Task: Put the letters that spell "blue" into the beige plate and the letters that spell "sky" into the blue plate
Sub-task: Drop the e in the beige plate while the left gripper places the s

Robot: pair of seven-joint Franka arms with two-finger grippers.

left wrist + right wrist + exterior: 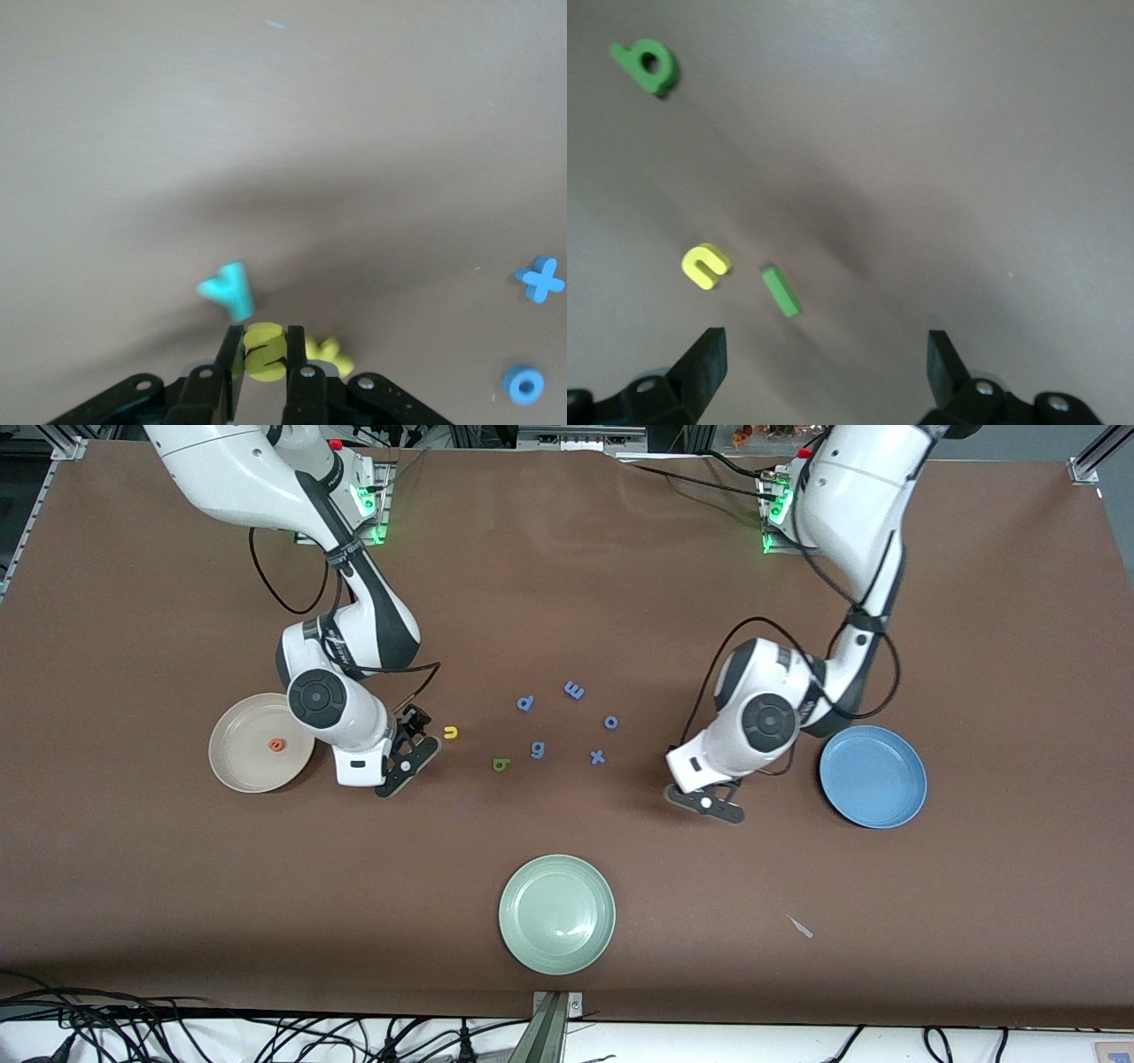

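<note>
My left gripper (264, 342) is low over the table beside the blue plate (873, 776), shut on the yellow s (270, 354). The teal y (229, 289) and yellow k (335, 356) lie right by its fingertips. In the front view that gripper (706, 802) hides all three. My right gripper (824, 354) hangs open and empty by the beige plate (232, 766), which holds the orange e (277, 745). The thin green l (781, 291), yellow u (705, 266) and green b (648, 65) lie on the table in front of its fingers.
Blue-purple letters p (525, 703), m (574, 689), o (611, 722), g (537, 750) and x (598, 757) are scattered mid-table between the arms. A pale green plate (556, 913) sits nearer the front camera. A small scrap (800, 926) lies toward the left arm's end.
</note>
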